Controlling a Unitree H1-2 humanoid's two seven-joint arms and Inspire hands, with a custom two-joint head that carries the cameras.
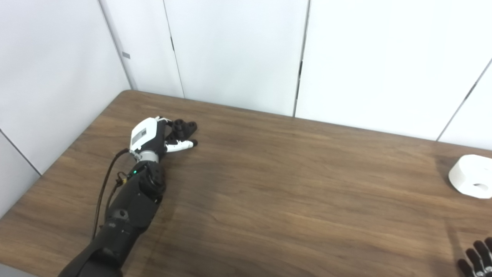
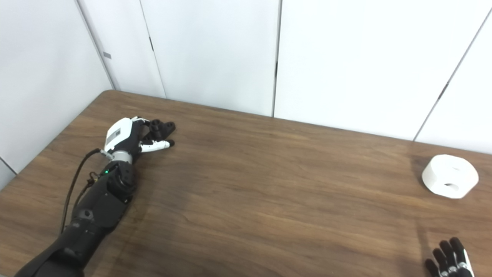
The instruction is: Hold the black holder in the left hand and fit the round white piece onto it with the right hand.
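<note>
The black holder [image 1: 185,127] lies on the wooden table [image 1: 269,184] at the far left, near the back edge. My left hand [image 1: 153,135] is on it, fingers behind it and thumb [image 1: 180,145] in front, open around it while it rests on the table. The round white piece [image 1: 471,176], with a hole in its near side, sits alone at the far right of the table. My right hand [image 2: 449,258] is low at the bottom right, well short of the white piece, fingers apart and holding nothing.
White wall panels [image 1: 238,54] stand close behind the table's back edge and along its left side. A black cable [image 1: 105,184] runs beside my left forearm.
</note>
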